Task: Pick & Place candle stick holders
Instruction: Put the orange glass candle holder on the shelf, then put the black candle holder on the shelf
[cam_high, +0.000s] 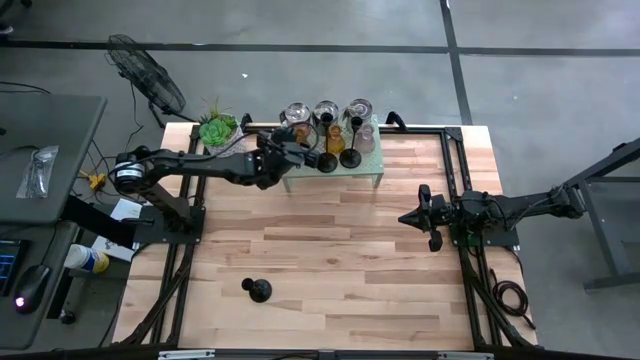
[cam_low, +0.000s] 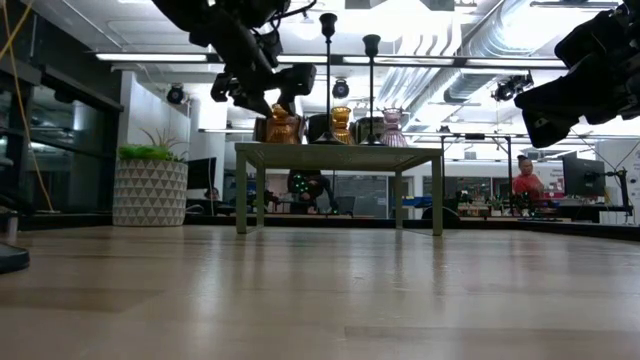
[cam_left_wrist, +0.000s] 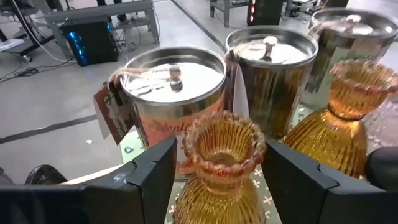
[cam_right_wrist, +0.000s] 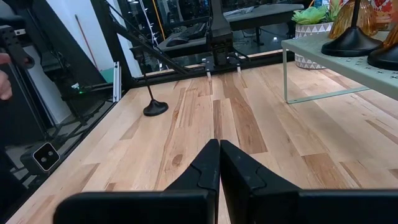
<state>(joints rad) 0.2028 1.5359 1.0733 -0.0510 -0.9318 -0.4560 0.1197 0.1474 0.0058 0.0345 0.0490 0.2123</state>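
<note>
Up on the little green stand (cam_high: 372, 172) at the back of the worktop (cam_high: 330, 260) the holders crowd together: three silver cups (cam_left_wrist: 174, 93), each with a spike inside, two amber glass holders (cam_left_wrist: 222, 163), a pale pink one (cam_low: 392, 127) and two black stemmed ones (cam_low: 371, 85). The left hand (cam_left_wrist: 219, 171) sits with fingers parted either side of an amber holder's neck, not quite touching. A third black holder (cam_high: 257, 290) stands alone near the front edge. The right hand (cam_right_wrist: 219, 163), pinched shut and empty, hovers at the right side. A white pot (cam_low: 149, 190) with a plant sits behind; a person (cam_low: 525, 179) is far off.
</note>
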